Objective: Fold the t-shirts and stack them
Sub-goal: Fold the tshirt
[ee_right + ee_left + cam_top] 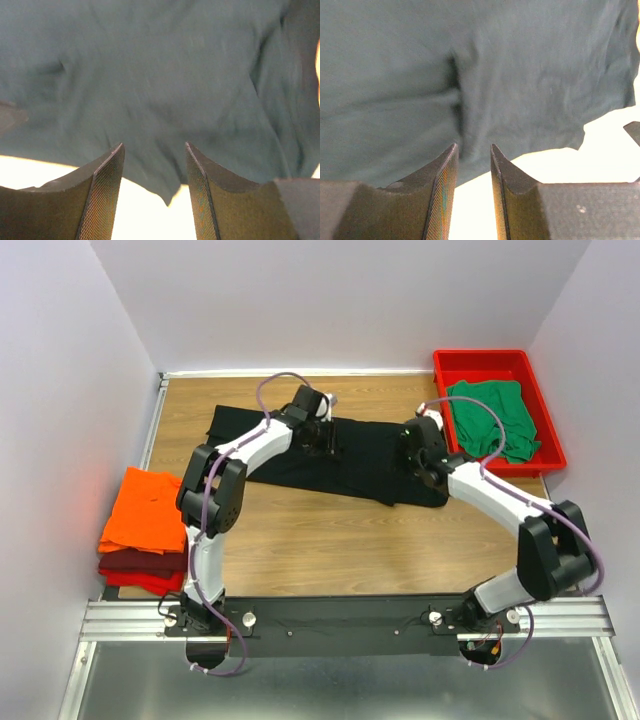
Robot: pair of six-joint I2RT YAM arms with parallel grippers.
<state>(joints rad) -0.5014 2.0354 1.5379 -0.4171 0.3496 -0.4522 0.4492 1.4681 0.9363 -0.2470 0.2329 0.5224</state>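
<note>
Background stuff: there's a red plastic tray (478, 365) sitting in the far right corner, just off to the right of the right tool (410, 447) and well away from the left tool (333, 438). The wood-grain worktop (330, 540) runs under both tools, and a wide stretch of it shows on the near side of them. Plain pale walls (330, 300) box it in behind the tools and on both sides. Along the front edge, nearer than both tools, there's a slotted aluminium rail (130, 620), then a grey metal sheet (350, 690) past that.
</note>
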